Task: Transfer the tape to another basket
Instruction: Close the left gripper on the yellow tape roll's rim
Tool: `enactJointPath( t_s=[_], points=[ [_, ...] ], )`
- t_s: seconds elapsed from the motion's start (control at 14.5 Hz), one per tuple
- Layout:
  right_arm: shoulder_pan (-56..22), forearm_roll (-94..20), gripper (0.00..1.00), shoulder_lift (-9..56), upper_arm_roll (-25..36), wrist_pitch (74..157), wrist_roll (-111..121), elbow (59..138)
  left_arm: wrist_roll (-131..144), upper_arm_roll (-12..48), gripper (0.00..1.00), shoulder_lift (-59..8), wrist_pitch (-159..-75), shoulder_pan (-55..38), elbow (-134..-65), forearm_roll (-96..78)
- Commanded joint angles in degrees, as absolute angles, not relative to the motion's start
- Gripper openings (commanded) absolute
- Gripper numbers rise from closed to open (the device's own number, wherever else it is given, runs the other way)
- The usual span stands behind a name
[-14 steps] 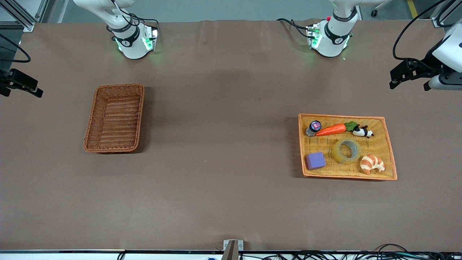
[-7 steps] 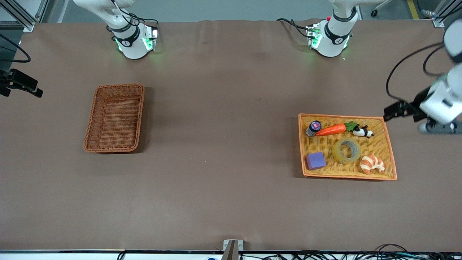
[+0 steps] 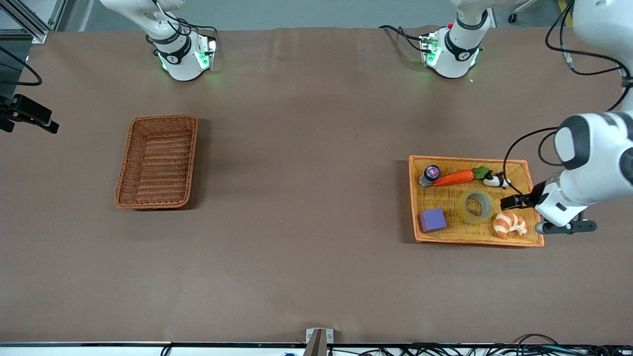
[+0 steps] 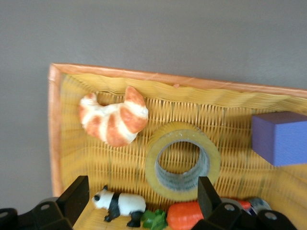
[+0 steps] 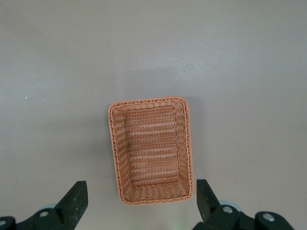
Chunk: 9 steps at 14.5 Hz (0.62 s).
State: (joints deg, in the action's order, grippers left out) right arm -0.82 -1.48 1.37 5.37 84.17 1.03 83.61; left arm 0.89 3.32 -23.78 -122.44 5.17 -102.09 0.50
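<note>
Around the tape (image 3: 475, 206): we see the croissant (image 3: 510, 223) just beside it, nearer the front camera; the carrot (image 3: 454, 177) and panda (image 3: 496, 180) close on its farther edge.
Toward the purple block (image 3: 432, 220): a strip of bare weave separates block and tape.
Tape hole: open from above.
Left gripper (image 4: 144, 197): we hold it over the tray (image 3: 533, 185), fingers spread wide.
Basket (image 3: 157, 161): its inside holds nothing.
Between tray and basket: bare table (image 3: 301, 198).
Right gripper (image 5: 140, 198): parted, waiting high over the basket.
</note>
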Motion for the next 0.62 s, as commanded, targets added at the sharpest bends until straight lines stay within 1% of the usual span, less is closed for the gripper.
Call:
enactJointPath(
  t_s=[0.0,0.21,0.28,0.41,0.48,0.55],
  points=[
    [-0.35,-1.76,1.00,0.97,5.19,84.55,1.76,84.29,2.02,3.34,0.95,-25.21,-125.41,5.01,-105.02,1.32],
    [-0.35,-1.76,1.00,0.88,5.19,84.46,1.76,84.29,2.02,3.25,0.83,-27.06,-128.57,5.01,-107.83,1.32],
    [-0.35,-1.76,1.00,0.88,5.19,84.46,1.76,84.29,2.02,3.34,0.80,-27.94,-129.63,5.01,-108.28,1.32],
    [-0.35,-1.76,1.00,0.88,5.19,84.46,1.76,84.29,1.93,3.25,0.70,-29.00,-130.34,5.10,-108.37,1.49],
    [-0.35,-1.76,1.00,0.88,5.19,84.46,1.76,84.29,1.93,3.25,0.64,-29.35,-130.52,5.10,-108.28,2.63],
    [-0.35,-1.76,1.00,0.88,5.19,84.46,1.84,84.29,2.11,3.34,0.54,-29.53,-130.52,5.10,-108.28,3.16]
  ],
)
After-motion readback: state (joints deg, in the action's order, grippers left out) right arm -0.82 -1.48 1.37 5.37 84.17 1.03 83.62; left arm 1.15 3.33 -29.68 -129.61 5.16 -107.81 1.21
